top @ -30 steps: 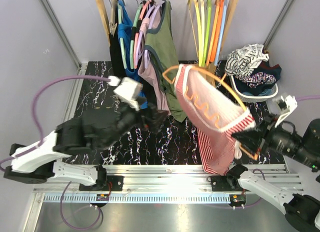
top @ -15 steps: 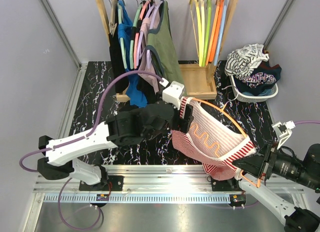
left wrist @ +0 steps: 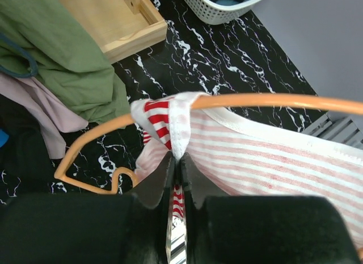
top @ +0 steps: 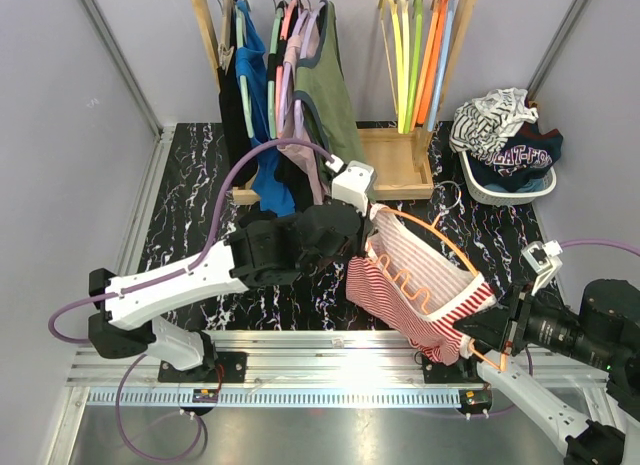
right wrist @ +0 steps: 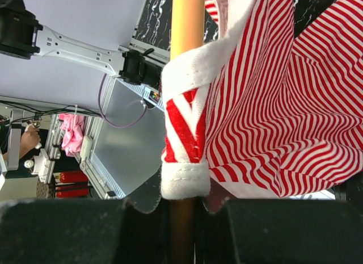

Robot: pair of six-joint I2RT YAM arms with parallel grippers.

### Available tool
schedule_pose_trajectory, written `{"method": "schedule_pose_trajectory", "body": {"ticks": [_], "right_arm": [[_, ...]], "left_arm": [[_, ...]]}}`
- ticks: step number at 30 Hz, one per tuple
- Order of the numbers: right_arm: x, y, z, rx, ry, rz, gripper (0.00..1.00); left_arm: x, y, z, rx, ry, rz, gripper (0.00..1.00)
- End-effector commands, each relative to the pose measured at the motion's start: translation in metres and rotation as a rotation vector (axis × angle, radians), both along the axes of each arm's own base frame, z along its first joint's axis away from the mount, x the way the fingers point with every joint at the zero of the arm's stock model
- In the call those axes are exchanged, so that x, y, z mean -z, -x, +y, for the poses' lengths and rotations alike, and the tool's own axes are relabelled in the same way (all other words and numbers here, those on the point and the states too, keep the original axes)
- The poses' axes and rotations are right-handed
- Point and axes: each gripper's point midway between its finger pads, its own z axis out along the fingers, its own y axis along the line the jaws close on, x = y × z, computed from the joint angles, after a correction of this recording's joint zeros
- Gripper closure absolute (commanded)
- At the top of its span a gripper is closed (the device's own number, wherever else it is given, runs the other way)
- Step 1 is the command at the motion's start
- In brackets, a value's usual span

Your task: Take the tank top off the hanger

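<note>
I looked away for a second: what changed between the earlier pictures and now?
The left gripper swung in from the left and closed on a strap of the striped tank top. The right gripper lowered the orange hanger, still clamping it. The clothes rack stayed put.

There is one red-and-white striped tank top [top: 420, 315] and one thin orange hanger [top: 447, 247]. Two white-and-black robot arms are in view, the left [top: 180, 275] and the right [top: 560, 330], each trailing one purple cable. One wooden clothes rack [top: 207, 25] carries at least five hanging garments: black [top: 232, 95], blue [top: 255, 75], another black, mauve [top: 295, 145] and olive green [top: 335, 85]. It also carries about six bare coloured hangers [top: 415, 55], which overlap too much for a firm count. One white plastic basket [top: 500, 193] holds two crumpled garments.
</note>
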Motion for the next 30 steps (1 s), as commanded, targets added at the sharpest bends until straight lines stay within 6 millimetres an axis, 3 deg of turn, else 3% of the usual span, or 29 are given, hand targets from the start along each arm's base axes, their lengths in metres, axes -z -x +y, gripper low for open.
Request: {"method": "schedule_pose_trajectory", "body": {"ticks": [1, 4, 6, 7, 8, 9, 10, 11, 12, 14, 15, 21, 24, 27, 30], "right_arm": [[0.037, 0.035, -0.012, -0.054, 0.088, 0.162, 1.00], [0.037, 0.035, -0.012, -0.058, 0.089, 0.161, 1.00], [0.034, 0.037, -0.013, -0.063, 0.082, 0.152, 1.00], [0.033, 0.038, -0.013, -0.065, 0.078, 0.150, 1.00], [0.031, 0.040, -0.013, -0.066, 0.069, 0.143, 1.00], [0.029, 0.041, -0.014, -0.065, 0.062, 0.138, 1.00], [0.029, 0.042, -0.014, -0.062, 0.058, 0.136, 1.00], [0.028, 0.043, -0.015, -0.061, 0.052, 0.132, 1.00], [0.028, 0.043, -0.016, -0.051, 0.051, 0.132, 1.00], [0.028, 0.042, -0.017, -0.041, 0.051, 0.126, 1.00], [0.029, 0.038, -0.020, -0.009, 0.061, 0.117, 1.00], [0.032, 0.020, -0.029, 0.069, 0.122, 0.084, 1.00], [0.029, 0.009, -0.036, 0.134, 0.146, 0.054, 1.00], [0.019, 0.004, -0.033, 0.137, 0.114, 0.010, 1.00], [0.009, 0.000, -0.021, 0.116, 0.036, -0.019, 1.00]], "left_arm": [[-0.049, -0.013, 0.007, -0.051, 0.143, -0.057, 0.94], [-0.041, -0.029, 0.021, -0.104, 0.109, -0.049, 1.00], [-0.035, -0.044, 0.041, -0.164, 0.093, -0.041, 1.00], [-0.019, -0.049, 0.050, -0.189, 0.055, -0.029, 1.00], [-0.019, -0.051, 0.064, -0.211, 0.059, -0.035, 1.00], [-0.007, -0.059, 0.086, -0.262, 0.040, -0.025, 1.00], [0.009, -0.065, 0.093, -0.286, 0.009, -0.007, 1.00], [0.008, -0.065, 0.109, -0.308, 0.022, -0.003, 1.00], [0.028, -0.071, 0.126, -0.351, -0.009, 0.026, 1.00], [0.031, -0.065, 0.143, -0.354, 0.011, 0.046, 1.00], [0.047, -0.062, 0.150, -0.361, -0.015, 0.074, 1.00], [0.089, -0.038, 0.164, -0.357, -0.029, 0.188, 1.00], [0.091, -0.026, 0.162, -0.318, 0.032, 0.222, 1.00], [0.109, -0.013, 0.155, -0.264, 0.027, 0.290, 1.00], [0.127, 0.000, 0.130, -0.161, 0.085, 0.366, 1.00]]}}
